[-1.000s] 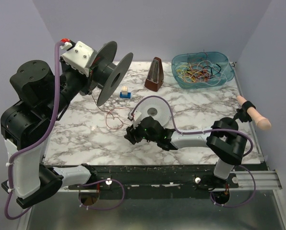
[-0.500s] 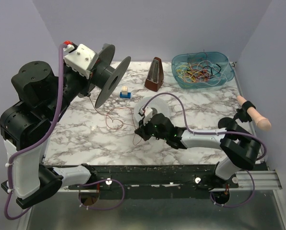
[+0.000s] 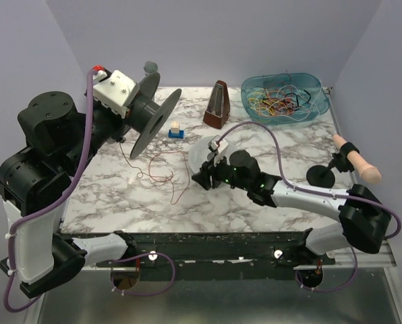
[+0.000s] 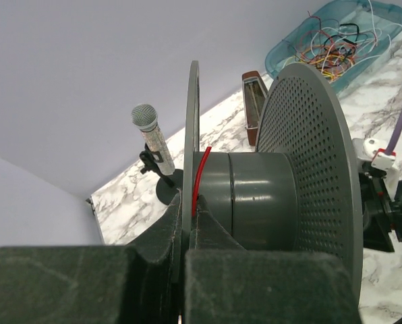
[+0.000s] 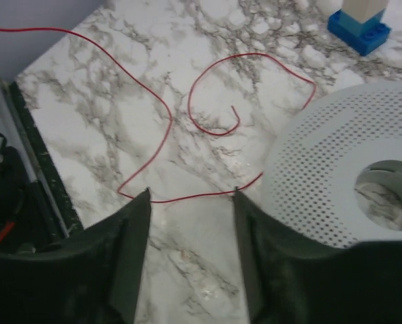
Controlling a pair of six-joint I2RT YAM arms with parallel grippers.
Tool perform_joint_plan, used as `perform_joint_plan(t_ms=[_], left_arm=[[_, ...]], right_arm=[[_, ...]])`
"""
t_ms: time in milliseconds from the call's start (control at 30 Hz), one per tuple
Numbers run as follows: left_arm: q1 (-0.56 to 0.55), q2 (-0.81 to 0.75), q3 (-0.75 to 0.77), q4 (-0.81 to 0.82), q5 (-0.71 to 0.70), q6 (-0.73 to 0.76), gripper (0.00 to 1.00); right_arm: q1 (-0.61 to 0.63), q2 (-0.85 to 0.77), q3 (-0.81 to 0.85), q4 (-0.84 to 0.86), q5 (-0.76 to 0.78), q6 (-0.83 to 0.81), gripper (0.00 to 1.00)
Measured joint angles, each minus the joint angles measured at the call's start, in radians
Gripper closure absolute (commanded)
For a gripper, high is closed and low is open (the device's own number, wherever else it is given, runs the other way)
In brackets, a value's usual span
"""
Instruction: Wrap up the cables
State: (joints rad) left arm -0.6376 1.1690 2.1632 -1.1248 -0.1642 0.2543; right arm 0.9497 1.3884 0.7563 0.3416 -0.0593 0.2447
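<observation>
We count two spools. A dark grey spool (image 3: 149,113) is held up by the left gripper (image 4: 187,214), whose fingers are clamped on its flange, and a white spool (image 5: 322,162) lies flat on the table. One red cable (image 3: 166,167) runs from the grey hub down onto the marble table (image 3: 113,196) and loops under the right gripper (image 5: 191,226), whose jaws stand apart and hold nothing. One blue tub (image 3: 255,116) holds the tangled cables (image 3: 278,102), near one metronome (image 3: 218,106) and one block (image 3: 177,130). Lilac walls (image 3: 221,40) close the table in.
</observation>
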Motion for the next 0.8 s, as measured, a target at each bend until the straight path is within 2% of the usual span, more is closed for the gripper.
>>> perform_joint_plan(t_ms=[100,133,167,333,500,633,667,733,767,800], left_arm=[[-0.002,-0.003,0.002,-0.002,0.0,0.007,1.0],[-0.003,-0.003,0.004,-0.002,0.0,0.008,1.0],[-0.005,-0.002,0.006,-0.002,0.0,0.009,1.0],[-0.008,0.006,0.023,0.0,0.001,0.011,1.0],[-0.011,0.01,0.023,0.0,0.003,0.011,1.0],[-0.012,0.013,0.023,0.0,0.008,0.011,1.0],[-0.012,0.013,0.023,0.0,0.009,0.011,1.0],[-0.012,0.014,0.023,-0.001,0.01,0.011,1.0],[-0.013,0.014,0.023,0.0,0.011,0.011,1.0],[-0.013,0.014,0.023,0.0,0.011,0.011,1.0]], right_arm=[[0.003,0.044,0.046,-0.008,-0.058,-0.002,0.28],[0.013,0.063,0.056,-0.007,-0.068,0.0,0.21],[0.024,0.087,0.064,-0.005,-0.077,0.008,0.0],[0.058,0.224,0.074,0.014,-0.146,0.111,0.0],[0.058,0.301,0.084,0.033,-0.186,0.201,0.07],[0.057,0.371,0.152,0.055,-0.217,0.235,0.1],[0.057,0.393,0.172,0.066,-0.229,0.243,0.11],[0.057,0.431,0.197,0.092,-0.25,0.26,0.22],[0.057,0.444,0.2,0.102,-0.256,0.266,0.39],[0.057,0.454,0.202,0.106,-0.261,0.273,0.59]])
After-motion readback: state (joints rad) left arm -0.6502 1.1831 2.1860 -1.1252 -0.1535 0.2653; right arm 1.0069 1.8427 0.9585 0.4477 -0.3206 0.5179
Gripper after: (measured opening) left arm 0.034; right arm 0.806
